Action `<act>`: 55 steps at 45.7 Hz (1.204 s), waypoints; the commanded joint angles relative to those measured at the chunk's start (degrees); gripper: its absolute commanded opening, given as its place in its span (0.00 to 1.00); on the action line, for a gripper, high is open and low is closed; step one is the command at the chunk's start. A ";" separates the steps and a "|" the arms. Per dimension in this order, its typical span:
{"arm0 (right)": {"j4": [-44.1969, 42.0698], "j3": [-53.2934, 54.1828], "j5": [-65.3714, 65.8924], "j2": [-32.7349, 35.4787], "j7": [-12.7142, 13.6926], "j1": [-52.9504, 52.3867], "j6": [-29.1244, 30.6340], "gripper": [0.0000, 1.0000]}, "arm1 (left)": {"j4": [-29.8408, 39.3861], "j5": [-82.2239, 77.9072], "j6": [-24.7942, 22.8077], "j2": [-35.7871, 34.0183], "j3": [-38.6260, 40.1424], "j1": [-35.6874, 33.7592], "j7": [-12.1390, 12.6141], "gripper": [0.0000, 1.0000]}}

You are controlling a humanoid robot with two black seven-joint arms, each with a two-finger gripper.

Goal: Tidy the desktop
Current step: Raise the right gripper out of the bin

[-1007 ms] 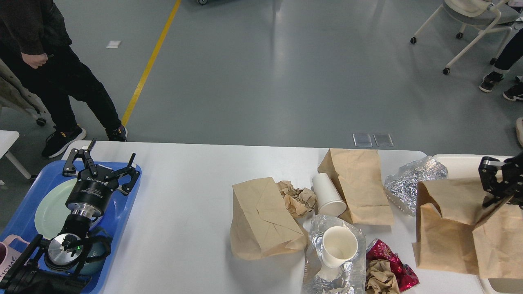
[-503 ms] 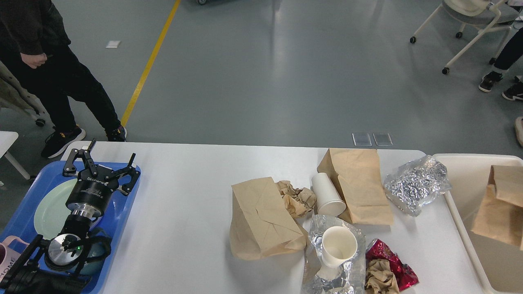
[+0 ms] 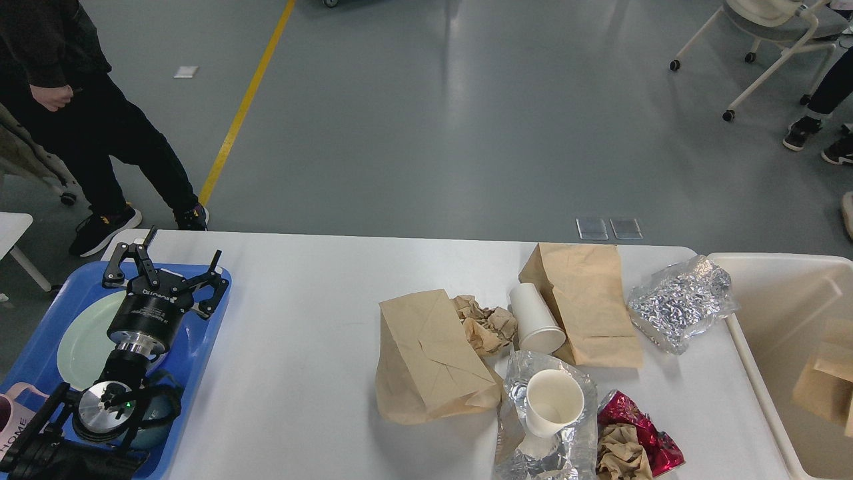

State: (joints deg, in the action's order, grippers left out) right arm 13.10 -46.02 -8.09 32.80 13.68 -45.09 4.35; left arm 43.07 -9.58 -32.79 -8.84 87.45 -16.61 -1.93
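Left gripper (image 3: 163, 270) is hovering jaws wide, empty, over the blue tray (image 3: 200, 347) at nine o'clock; right gripper is sitting out of view; desktop (image 3: 306, 373) is carrying litter at three o'clock; the upright paper cup (image 3: 554, 402) is risking toppling if nudged.

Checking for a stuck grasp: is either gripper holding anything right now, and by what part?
The right gripper is holding a brown paper bag. The left gripper hangs open above the blue tray; the right gripper is out of view.
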 commanded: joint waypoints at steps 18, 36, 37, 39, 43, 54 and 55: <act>-11.61 2.95 -0.44 -14.78 -2.07 13.53 -6.19 0.00 | 0.00 0.00 0.01 -0.04 0.00 0.00 0.00 0.97; -11.52 2.60 -0.44 -13.91 -2.07 13.44 -7.95 1.00 | -0.09 0.00 0.01 -0.04 0.00 0.00 0.00 0.97; -11.52 2.60 -0.44 -13.91 -2.07 13.53 -8.04 1.00 | 0.00 0.00 0.01 -0.04 0.00 0.00 0.00 0.97; -11.26 2.60 -0.44 -13.73 -2.07 13.45 -8.04 1.00 | 0.00 0.00 0.01 -0.04 0.00 0.00 0.00 0.97; -11.08 2.78 -0.44 -13.29 -2.07 13.18 -7.95 1.00 | 0.00 0.00 0.01 -0.04 0.00 0.00 0.00 0.97; -9.33 2.60 -0.35 -12.76 -1.99 12.04 -7.25 1.00 | 0.00 0.00 0.01 -0.04 0.00 0.00 0.00 0.97; -8.71 2.43 -0.26 -12.59 -2.07 11.43 -7.07 1.00 | 0.00 0.00 0.01 -0.04 0.00 0.00 0.00 0.97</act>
State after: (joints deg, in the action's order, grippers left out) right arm 2.55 -43.24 -8.53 19.83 11.61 -32.36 -3.33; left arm 43.05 -9.58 -32.77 -8.82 87.45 -16.61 -1.93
